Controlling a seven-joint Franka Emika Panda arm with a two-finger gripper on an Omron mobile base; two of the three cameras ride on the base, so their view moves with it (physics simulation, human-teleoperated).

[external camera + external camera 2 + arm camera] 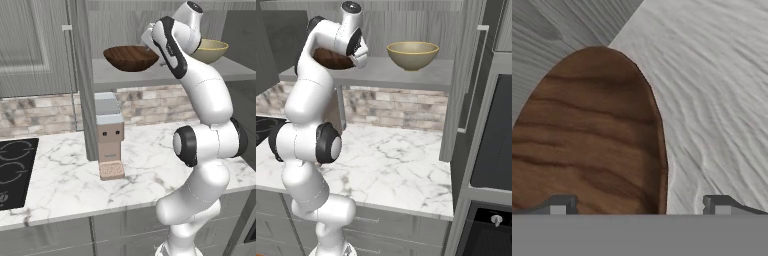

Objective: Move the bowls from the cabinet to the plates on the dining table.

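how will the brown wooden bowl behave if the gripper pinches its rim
The brown bowl looks rigid, so it likely won't flex. Being wide and shallow, it may tilt when lifted by one edge. Its smooth rim, between the open gripper fingers, could slip.

Coffee machine [109, 135] on marble counter [65, 175]; black hob [15, 170].

Brown bowl [131, 57] and olive bowl [412, 54] upright in cabinet [406, 75].

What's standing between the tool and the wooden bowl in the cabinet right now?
Nothing visible. The open tool straddles the brown bowl's right rim on the cabinet shelf, and the yellow bowl sits apart on the far side.
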